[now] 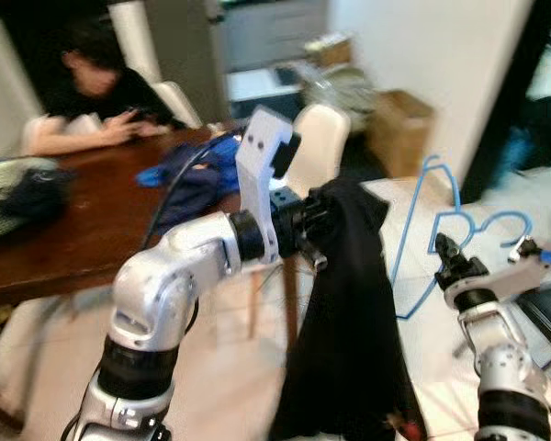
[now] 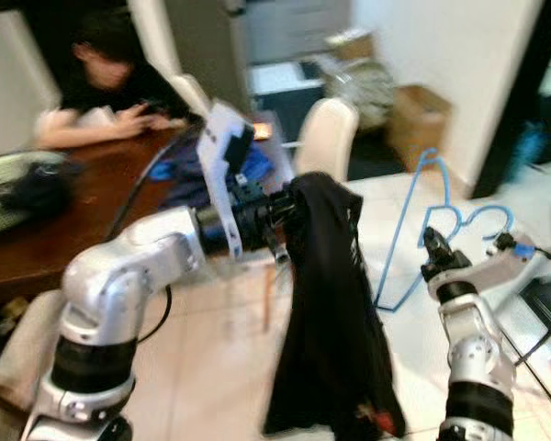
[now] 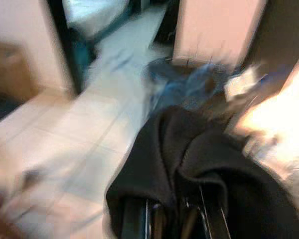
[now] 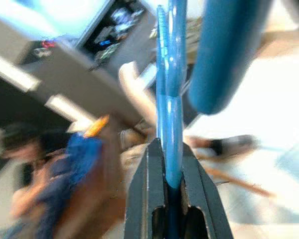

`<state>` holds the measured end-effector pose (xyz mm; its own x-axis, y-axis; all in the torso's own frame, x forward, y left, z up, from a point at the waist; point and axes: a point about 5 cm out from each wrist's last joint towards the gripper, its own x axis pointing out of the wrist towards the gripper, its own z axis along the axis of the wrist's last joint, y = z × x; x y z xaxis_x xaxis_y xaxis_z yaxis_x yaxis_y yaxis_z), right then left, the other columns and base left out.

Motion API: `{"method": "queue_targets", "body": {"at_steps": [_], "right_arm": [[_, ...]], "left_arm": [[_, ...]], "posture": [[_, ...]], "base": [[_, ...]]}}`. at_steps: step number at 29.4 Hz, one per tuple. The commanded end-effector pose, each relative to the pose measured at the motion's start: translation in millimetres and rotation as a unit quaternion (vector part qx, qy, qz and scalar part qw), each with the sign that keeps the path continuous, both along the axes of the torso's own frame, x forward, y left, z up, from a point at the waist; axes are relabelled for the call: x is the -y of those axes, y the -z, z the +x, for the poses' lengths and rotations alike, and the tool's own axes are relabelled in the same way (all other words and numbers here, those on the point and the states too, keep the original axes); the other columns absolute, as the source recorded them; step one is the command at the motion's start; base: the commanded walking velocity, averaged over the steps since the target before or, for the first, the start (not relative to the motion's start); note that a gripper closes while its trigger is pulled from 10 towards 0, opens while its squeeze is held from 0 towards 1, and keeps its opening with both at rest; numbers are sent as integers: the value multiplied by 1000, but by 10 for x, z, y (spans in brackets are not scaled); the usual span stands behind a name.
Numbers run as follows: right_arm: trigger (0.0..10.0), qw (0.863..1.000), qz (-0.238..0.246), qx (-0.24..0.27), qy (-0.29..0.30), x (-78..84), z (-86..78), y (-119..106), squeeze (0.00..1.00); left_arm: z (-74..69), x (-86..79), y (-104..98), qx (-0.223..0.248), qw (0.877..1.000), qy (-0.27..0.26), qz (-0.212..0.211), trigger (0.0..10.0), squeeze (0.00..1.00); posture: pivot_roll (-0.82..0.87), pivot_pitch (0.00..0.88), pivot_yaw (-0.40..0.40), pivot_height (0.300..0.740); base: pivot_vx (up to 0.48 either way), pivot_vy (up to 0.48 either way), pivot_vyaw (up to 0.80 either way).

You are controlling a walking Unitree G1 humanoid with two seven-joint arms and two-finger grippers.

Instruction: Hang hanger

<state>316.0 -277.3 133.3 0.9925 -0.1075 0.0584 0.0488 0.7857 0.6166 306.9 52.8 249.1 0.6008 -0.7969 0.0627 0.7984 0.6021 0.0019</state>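
Note:
A black garment (image 1: 349, 322) hangs in long folds from my left gripper (image 1: 323, 220), which is shut on its upper edge in mid-air ahead of me. In the left wrist view the cloth (image 3: 199, 164) bunches over the fingers (image 3: 154, 219). To the right, a light blue wire hanger (image 1: 441, 220) is held sideways with its hook pointing right. My right gripper (image 1: 445, 246) is shut on the hanger's bar, and in the right wrist view the blue hanger (image 4: 170, 99) runs between the two fingers (image 4: 144, 194). The hanger and garment are apart.
A dark wooden table (image 1: 83, 230) stands at the left with blue clothes (image 1: 197, 175) and a bundle (image 1: 18, 193) on it. A person (image 1: 101, 92) sits behind it. A white chair (image 1: 321, 138) and a cardboard box (image 1: 399, 129) stand farther back on pale tile floor.

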Motion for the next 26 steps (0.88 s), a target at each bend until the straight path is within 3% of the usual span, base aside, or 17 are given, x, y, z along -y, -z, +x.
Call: {"method": "queue_targets", "body": {"at_steps": [1,3,5,7,9,10,11,13,14,15,16,18,19,22,26], "right_arm": [[10000,999,-49,-20,-8,-96,11,19,0],[10000,997,-70,-28,-9,-107,7,22,0],[10000,988,-143,-53,-17,-166,11,30,0],[10000,975,-208,-70,-34,-244,24,33,0],[10000,975,-208,-70,-34,-244,24,33,0],[10000,968,-234,-74,-44,-279,35,33,0],[10000,968,-234,-74,-44,-279,35,33,0],[10000,957,-270,-87,-61,-299,89,41,0],[10000,957,-270,-87,-61,-299,89,41,0],[10000,955,-273,-92,-68,-297,126,41,0],[10000,955,-273,-92,-68,-297,126,41,0],[10000,955,-265,-93,-100,-356,231,33,0],[10000,955,-265,-93,-100,-356,231,33,0],[10000,956,-246,-93,-126,-387,289,21,0],[10000,964,-210,-101,-126,-325,291,56,0]], "left_arm": [[152,-177,308,-10,994,-84,65,10000,0],[188,-238,405,-18,991,-106,82,10000,0],[265,-553,802,-89,965,-211,124,10000,0],[165,-879,1127,-144,928,-298,169,10000,0],[165,-879,1127,-144,928,-298,169,10000,0],[92,-1011,1176,-146,916,-331,176,10000,0],[92,-1011,1176,-146,916,-331,176,10000,0],[-77,-1341,1180,-149,887,-412,144,10000,0],[-77,-1341,1180,-149,887,-412,144,10000,0],[-148,-1474,1182,-147,876,-442,127,10000,0],[-148,-1474,1182,-147,876,-442,127,10000,0],[-267,-1711,1170,-133,865,-481,46,10000,0],[-267,-1711,1170,-133,865,-481,46,10000,0],[-281,-1845,1148,-129,862,-488,-38,10000,0],[-207,-1878,1177,-131,868,-476,-59,10000,0]], "posture": [[-104,13,115,740],[-104,13,115,740],[-105,13,112,740],[-86,16,85,740],[-86,16,85,740],[-77,17,73,740],[-77,17,73,740],[-15,23,5,740],[-15,23,5,740],[4,32,-26,740],[4,32,-26,740],[30,41,-83,740],[30,41,-83,740],[31,46,-118,740],[32,35,-121,740]], "base": [[0,0,-800],[0,0,-800],[0,0,-800],[0,0,-800],[0,0,-800],[0,0,-800],[0,0,-800],[0,0,-800],[0,0,-800],[0,0,-800],[0,0,-800],[0,0,-800],[0,0,-800],[0,0,-800],[0,0,-800]]}}
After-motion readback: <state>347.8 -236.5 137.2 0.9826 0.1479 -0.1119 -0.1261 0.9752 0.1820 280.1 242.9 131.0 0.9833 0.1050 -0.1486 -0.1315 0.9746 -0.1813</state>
